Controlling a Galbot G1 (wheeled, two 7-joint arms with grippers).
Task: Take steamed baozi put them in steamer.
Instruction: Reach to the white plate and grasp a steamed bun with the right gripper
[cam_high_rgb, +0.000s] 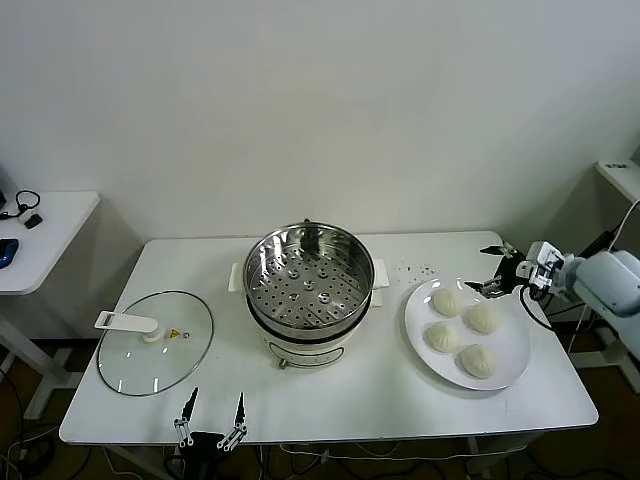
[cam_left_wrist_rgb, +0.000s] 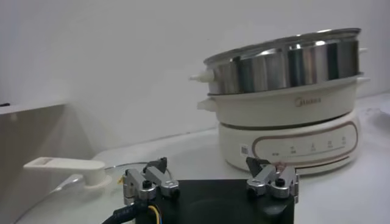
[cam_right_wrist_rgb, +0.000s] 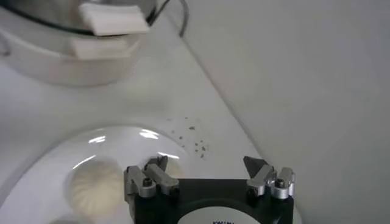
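Stainless-steel steamer (cam_high_rgb: 308, 277) stands empty mid-table, left of the white plate (cam_high_rgb: 512, 372) bearing four steamed baozi (cam_high_rgb: 447, 301), as the nearer right gripper (cam_high_rgb: 494, 268), jaws apart, hovers at its far edge while the left gripper (cam_high_rgb: 211, 417) waits open.

Bright, even overhead light fills a white room. The bench (cam_high_rgb: 330, 400) carries only soft, faint shadows. Glare streaks the steamer (cam_high_rgb: 308, 275) rim and the plate (cam_right_wrist_rgb: 73, 155). Wrist views blur slightly at close range; the right tool (cam_right_wrist_rgb: 207, 167) looks soft.
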